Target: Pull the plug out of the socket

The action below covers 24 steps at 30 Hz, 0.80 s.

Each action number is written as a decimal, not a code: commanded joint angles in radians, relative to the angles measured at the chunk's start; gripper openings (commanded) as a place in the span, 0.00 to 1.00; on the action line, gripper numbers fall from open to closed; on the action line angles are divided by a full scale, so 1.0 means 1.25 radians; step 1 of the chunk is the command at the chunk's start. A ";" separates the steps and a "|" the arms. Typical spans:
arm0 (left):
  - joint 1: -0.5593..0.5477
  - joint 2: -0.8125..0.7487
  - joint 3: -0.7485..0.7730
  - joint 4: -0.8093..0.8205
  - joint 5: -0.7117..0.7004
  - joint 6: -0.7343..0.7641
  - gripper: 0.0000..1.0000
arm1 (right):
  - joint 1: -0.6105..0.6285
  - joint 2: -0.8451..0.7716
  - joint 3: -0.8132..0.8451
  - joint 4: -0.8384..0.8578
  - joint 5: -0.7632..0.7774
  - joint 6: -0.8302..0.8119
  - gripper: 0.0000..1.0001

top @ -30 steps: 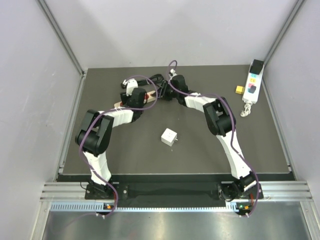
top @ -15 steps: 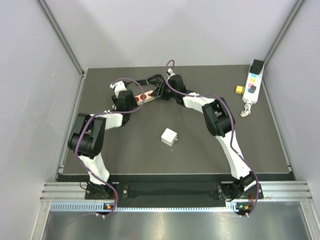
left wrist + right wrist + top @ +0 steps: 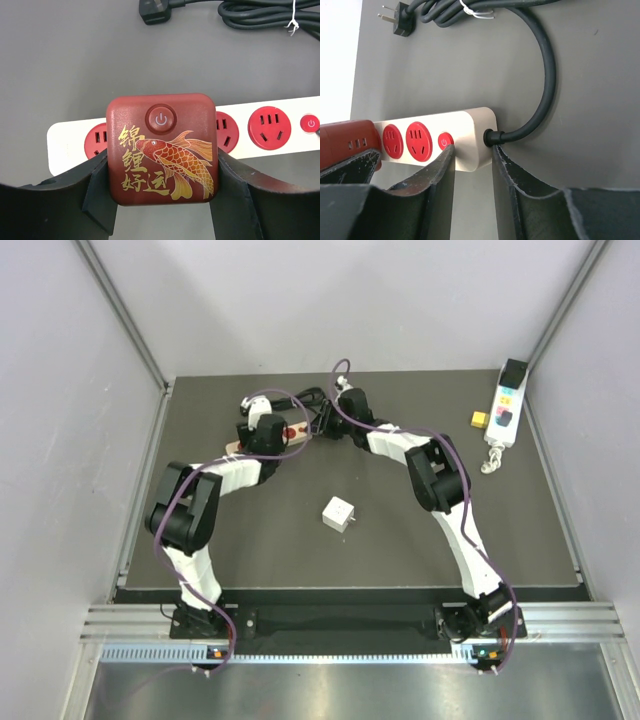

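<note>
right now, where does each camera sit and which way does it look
Top: fixed above and behind the arms, looking down on the table; both arms show whole, bases at the bottom.
Left wrist: on the left arm, looking down at the plug between its own fingers, strip behind.
Right wrist: on the right arm, facing the strip's cord end, its fingers astride it.
Shared: both wrist views show the strip and plug.

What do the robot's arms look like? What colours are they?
Both the left arm and the right arm are white tubes with chunky black joints. A thin purple cable loops along each one. The jaws are black and wedge-shaped.
</note>
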 commanded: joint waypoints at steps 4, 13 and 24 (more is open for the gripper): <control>0.071 -0.064 -0.073 0.186 0.305 -0.151 0.00 | 0.020 0.019 0.005 -0.053 0.053 -0.048 0.00; 0.077 -0.058 -0.068 0.177 0.333 -0.123 0.00 | 0.021 0.023 0.010 -0.053 0.050 -0.047 0.00; -0.007 -0.019 0.060 0.033 0.222 -0.042 0.00 | 0.026 0.028 0.019 -0.053 0.041 -0.049 0.00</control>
